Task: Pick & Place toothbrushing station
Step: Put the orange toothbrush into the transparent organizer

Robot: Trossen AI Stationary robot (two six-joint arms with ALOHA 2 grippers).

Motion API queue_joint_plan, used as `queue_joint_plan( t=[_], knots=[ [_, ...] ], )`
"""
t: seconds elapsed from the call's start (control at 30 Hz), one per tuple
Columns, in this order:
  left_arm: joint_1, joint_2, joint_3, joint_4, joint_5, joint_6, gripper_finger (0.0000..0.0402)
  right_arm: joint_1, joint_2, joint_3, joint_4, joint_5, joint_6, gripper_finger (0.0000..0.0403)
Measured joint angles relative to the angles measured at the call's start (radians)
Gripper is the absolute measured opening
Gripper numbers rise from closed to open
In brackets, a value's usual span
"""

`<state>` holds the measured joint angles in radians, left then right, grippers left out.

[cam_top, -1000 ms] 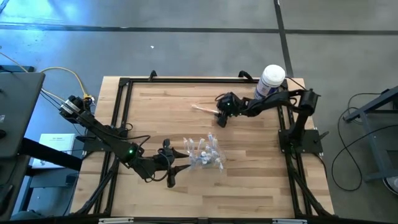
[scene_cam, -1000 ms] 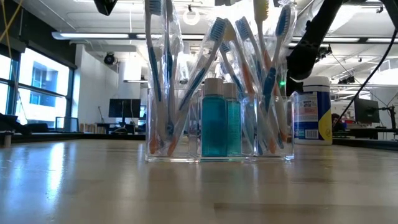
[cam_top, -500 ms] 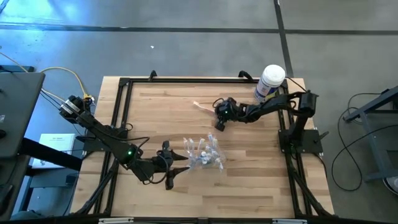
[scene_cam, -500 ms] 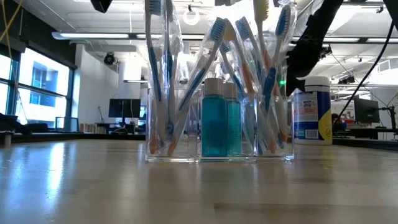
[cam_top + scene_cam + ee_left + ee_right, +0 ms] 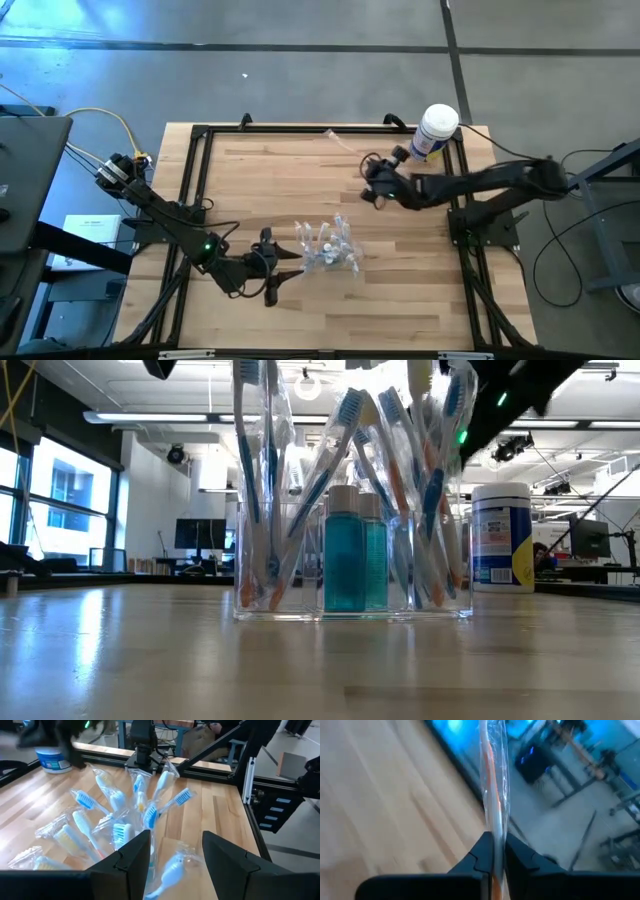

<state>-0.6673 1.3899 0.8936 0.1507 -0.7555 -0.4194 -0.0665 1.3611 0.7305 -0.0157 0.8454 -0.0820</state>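
Observation:
The toothbrushing station (image 5: 326,248) is a clear plastic holder standing on its flat base mid-table. It is packed with wrapped toothbrushes and blue bottles (image 5: 350,565). My left gripper (image 5: 290,268) is open just left of the station, and the left wrist view shows its fingers (image 5: 175,862) apart, short of the holder (image 5: 132,827). My right gripper (image 5: 370,183) is above the far middle of the table. It is shut on a wrapped toothbrush (image 5: 345,148) with an orange handle (image 5: 492,780). My right gripper pinches the wrapped toothbrush between its two fingers near one end (image 5: 493,836), through the clear wrapper. The rest of the brush sticks out ahead of the fingertips, in line with them, slanting toward the table's far edge (image 5: 332,133). It is lifted clear of the table.
A white tub with a blue label (image 5: 437,130) stands at the far right corner, also seen behind the holder in the low view (image 5: 500,540). A black frame (image 5: 200,135) runs around the wooden table. Bare wood lies between the station and the far edge.
My right gripper has risen almost straight up from the table's far middle. The wrapped toothbrush, which lay flat on the wood, has come up with it and now points toward the far edge.

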Motion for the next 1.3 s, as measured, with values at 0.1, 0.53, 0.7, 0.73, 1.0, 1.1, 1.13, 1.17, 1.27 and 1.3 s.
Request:
queue_joint_plan(
  t=[0.1, 0.53, 0.7, 0.73, 1.0, 1.1, 1.13, 1.17, 1.27, 1.3],
  knots=[
    [-0.006, 0.0, 0.0, 0.002, 0.0, 0.0, 0.0175, 0.092, -0.098, 0.002, -0.016, 0.02, 0.003, 0.0016],
    [-0.018, 0.0, 0.0, 0.015, 0.0, 0.0, 0.0175, 0.568, -0.189, 0.003, 0.133, 0.191, 0.005, 0.0017],
    [-0.019, 0.0, 0.0, 0.015, 0.004, 0.0, 0.0175, 0.689, -0.15, 0.003, 0.197, 0.258, -0.008, 0.0017],
    [-0.019, 0.0, 0.0, 0.015, 0.011, 0.0, 0.0175, 0.704, -0.142, 0.003, 0.214, 0.259, -0.012, 0.0017],
    [-0.019, 0.032, 0.0, 0.09, 0.025, 0.028, 0.0175, 0.764, -0.045, 0.004, 0.492, 0.18, -0.197, 0.0017],
    [-0.019, 0.068, 0.0, 0.166, 0.026, 0.083, 0.0175, 0.772, -0.006, 0.004, 0.602, 0.079, -0.269, 0.0017],
    [-0.019, 0.082, 0.0, 0.197, 0.026, 0.112, 0.0175, 0.774, 0.007, 0.004, 0.636, 0.047, -0.296, 0.0017],
    [-0.019, 0.095, 0.0, 0.235, 0.026, 0.14, 0.0175, 0.777, 0.02, 0.004, 0.666, 0.024, -0.321, 0.0017],
    [-0.023, 0.123, 0.0, 0.317, 0.026, 0.224, 0.0175, 0.787, 0.054, 0.004, 0.749, -0.028, -0.381, 0.0017],
    [-0.026, 0.13, 0.0, 0.343, 0.025, 0.247, 0.0175, 0.79, 0.062, 0.004, 0.772, -0.039, -0.395, 0.0017]
  ],
)
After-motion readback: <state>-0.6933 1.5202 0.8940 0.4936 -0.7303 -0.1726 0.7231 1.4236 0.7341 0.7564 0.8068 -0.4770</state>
